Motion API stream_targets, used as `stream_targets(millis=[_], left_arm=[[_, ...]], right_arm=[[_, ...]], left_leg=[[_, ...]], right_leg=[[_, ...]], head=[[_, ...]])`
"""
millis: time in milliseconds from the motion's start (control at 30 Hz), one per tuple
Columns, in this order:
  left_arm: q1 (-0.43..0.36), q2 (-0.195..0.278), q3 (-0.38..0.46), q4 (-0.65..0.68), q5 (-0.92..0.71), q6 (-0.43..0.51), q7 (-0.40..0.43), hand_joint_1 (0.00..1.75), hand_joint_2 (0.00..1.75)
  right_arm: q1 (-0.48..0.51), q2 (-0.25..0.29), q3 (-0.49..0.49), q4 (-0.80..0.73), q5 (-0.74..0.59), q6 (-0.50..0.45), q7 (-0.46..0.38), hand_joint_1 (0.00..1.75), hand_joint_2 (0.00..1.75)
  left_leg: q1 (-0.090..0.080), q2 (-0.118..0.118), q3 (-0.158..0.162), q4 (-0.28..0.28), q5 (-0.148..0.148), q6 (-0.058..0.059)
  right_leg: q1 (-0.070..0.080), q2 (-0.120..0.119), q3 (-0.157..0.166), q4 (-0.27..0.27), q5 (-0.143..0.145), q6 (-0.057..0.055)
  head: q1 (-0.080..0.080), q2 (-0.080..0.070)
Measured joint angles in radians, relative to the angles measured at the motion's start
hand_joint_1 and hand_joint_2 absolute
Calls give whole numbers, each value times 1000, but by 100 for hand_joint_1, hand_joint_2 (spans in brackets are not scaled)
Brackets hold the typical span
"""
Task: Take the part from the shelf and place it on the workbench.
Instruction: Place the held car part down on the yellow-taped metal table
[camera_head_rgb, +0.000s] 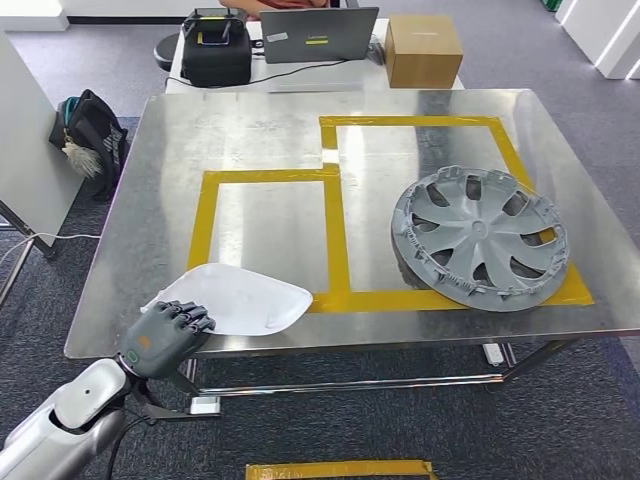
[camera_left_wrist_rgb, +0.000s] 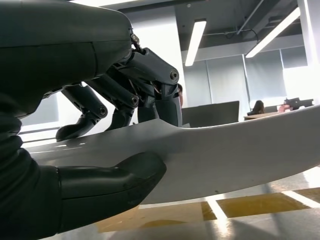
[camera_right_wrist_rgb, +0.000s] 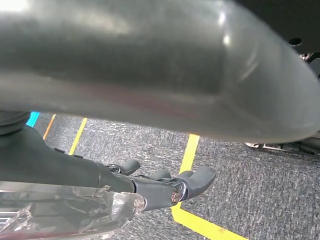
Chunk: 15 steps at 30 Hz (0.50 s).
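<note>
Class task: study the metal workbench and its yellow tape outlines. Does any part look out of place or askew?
Yes. The grey wheel cover straddles the right outline's tape rather than lying inside it. The white part, held by the left robot hand, is just inside the workbench's near edge, across the left outline's corner.

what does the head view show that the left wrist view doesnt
Head view alone: the whole metal workbench, the grey wheel cover lying on the right yellow tape outline, and the laptop, black case and cardboard box on the table behind.

Left wrist view alone: the thumb under the part with the fingers on top, plus ceiling lights.

Both: the left hand holding the white part just inside the bench's near edge, by yellow tape.
</note>
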Motion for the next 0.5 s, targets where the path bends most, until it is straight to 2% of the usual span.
stream_targets(millis=[333, 467, 500], left_arm=[[-61, -29, -25, 35, 3, -3, 20, 175, 175], [-99, -36, -40, 73, -40, -33, 69, 175, 175], [-111, -39, -43, 90, -54, -40, 84, 131, 175]], right_arm=[[-1, -7, 0, 0, 22, 6, -4, 0, 0], [-3, -10, 0, 0, 38, 5, -4, 0, 0], [-4, -11, 0, 0, 43, 5, -4, 0, 0]], left_leg=[[0, 0, 0, 0, 0, 0], [0, 0, 0, 0, 0, 0], [0, 0, 0, 0, 0, 0]], right_leg=[[0, 0, 0, 0, 0, 0], [0, 0, 0, 0, 0, 0], [0, 0, 0, 0, 0, 1]], head=[[0, 0], [0, 0], [0, 0]])
